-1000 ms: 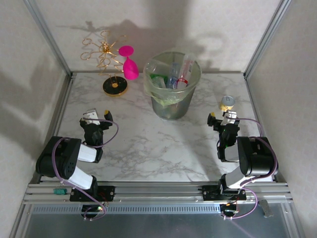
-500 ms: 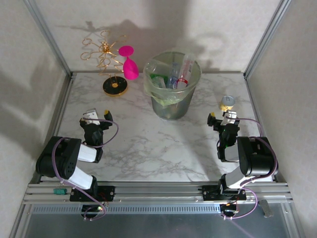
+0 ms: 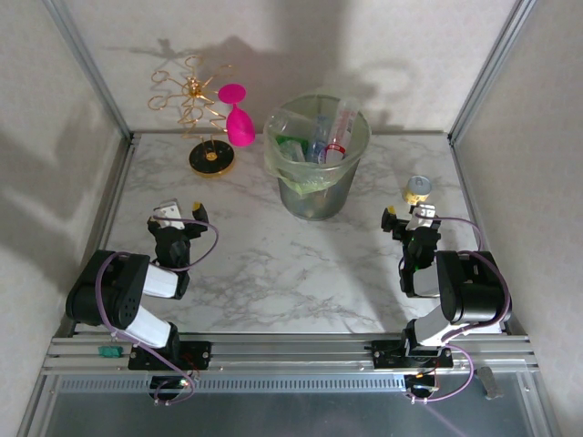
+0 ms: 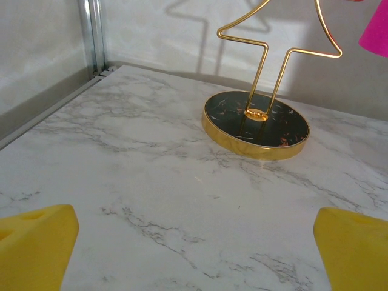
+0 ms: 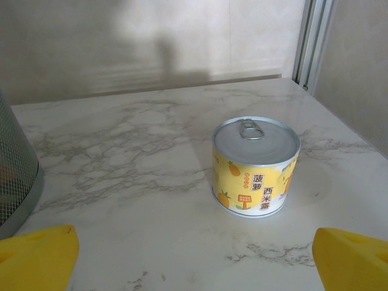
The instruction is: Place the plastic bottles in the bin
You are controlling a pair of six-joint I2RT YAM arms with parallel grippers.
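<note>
The bin (image 3: 321, 193) stands at the back middle of the marble table, lined with a pale green bag. Several plastic bottles (image 3: 319, 137) stick up inside it, clear ones with red and green details. Its grey wall (image 5: 12, 182) shows at the left edge of the right wrist view. My left gripper (image 3: 178, 217) hovers at the near left, open, with bare marble between its yellow fingertips (image 4: 36, 248). On the near right my right gripper (image 3: 407, 217) is open too, nothing between its yellow fingertips (image 5: 354, 257).
A short metal can (image 5: 256, 167) with a yellow label stands just ahead of the right gripper, also seen from above (image 3: 418, 188). A gold wire stand on a round black base (image 4: 256, 123) and a pink goblet (image 3: 238, 116) sit at the back left. Metal frame posts (image 3: 483, 73) border the table.
</note>
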